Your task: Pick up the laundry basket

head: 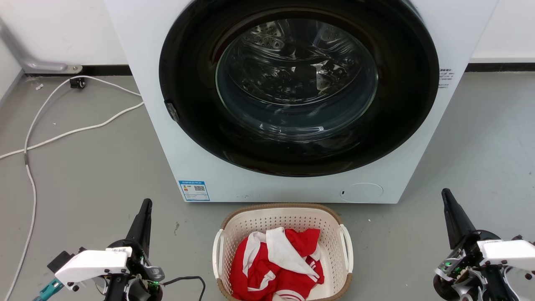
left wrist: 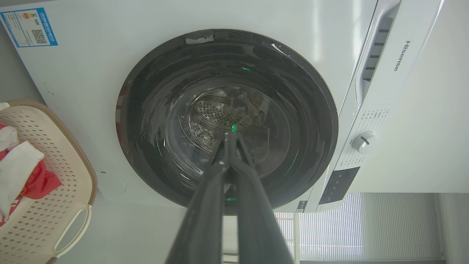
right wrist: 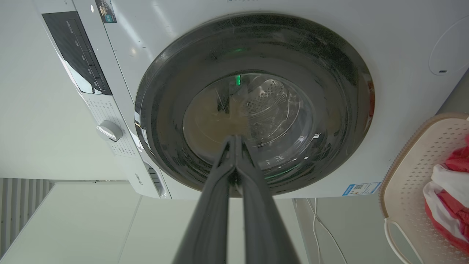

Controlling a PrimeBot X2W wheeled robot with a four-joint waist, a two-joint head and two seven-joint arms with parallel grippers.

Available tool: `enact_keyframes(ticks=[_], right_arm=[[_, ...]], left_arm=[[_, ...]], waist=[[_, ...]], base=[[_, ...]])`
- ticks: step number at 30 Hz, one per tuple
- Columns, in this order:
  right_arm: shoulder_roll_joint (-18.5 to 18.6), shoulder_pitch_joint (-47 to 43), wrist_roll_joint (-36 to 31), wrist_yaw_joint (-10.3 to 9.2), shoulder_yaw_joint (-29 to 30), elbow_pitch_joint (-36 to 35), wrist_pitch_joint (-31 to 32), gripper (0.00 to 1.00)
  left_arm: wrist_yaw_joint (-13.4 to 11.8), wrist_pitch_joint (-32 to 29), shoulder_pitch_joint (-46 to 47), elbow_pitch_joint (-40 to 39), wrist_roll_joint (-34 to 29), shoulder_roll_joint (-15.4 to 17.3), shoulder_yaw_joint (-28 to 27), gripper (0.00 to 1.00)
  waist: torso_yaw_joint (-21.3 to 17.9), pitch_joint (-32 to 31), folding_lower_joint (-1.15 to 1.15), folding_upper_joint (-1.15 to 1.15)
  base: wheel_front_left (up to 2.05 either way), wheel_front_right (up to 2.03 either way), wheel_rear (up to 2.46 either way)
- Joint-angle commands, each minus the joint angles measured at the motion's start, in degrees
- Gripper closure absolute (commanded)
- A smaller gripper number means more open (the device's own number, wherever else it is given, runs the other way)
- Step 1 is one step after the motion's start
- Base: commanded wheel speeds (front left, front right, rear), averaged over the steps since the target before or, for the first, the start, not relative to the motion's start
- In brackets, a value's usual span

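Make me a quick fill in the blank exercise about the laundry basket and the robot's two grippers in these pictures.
1. The left gripper and right gripper are both ____, gripping nothing.
2. In the head view, the laundry basket stands on the floor ____ them, in front of the washing machine.
3. The clothing inside it is red and ____.
Missing words: shut; between; white.

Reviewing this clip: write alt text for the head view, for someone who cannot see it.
A cream-white perforated plastic laundry basket with a brown woven-look rim, holding red-and-white clothing, sits on the grey floor before a white front-loading washing machine. The left gripper and right gripper flank it, shut, touching nothing.
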State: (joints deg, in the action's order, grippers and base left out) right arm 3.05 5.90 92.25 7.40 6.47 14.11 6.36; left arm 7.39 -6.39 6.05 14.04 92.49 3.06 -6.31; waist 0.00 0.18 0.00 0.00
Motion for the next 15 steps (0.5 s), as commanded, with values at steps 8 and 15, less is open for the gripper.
enact_keyframes(ticks=[8, 15], right_arm=[[-0.2, 0.6, -0.2, 0.17, 0.1, 0.1, 0.2, 1.0], [-0.2, 0.6, -0.2, 0.17, 0.1, 0.1, 0.1, 1.0]], left_arm=[[0.2, -0.1, 0.2, 0.1, -0.2, 0.0, -0.2, 1.0], [0.2, -0.1, 0.2, 0.1, -0.3, 0.0, -0.3, 1.0]], waist=[[0.0, 0.0, 0.0, 0.0], [0.0, 0.0, 0.0, 0.0]], base=[[0.0, 0.0, 0.0], [0.0, 0.0, 0.0]])
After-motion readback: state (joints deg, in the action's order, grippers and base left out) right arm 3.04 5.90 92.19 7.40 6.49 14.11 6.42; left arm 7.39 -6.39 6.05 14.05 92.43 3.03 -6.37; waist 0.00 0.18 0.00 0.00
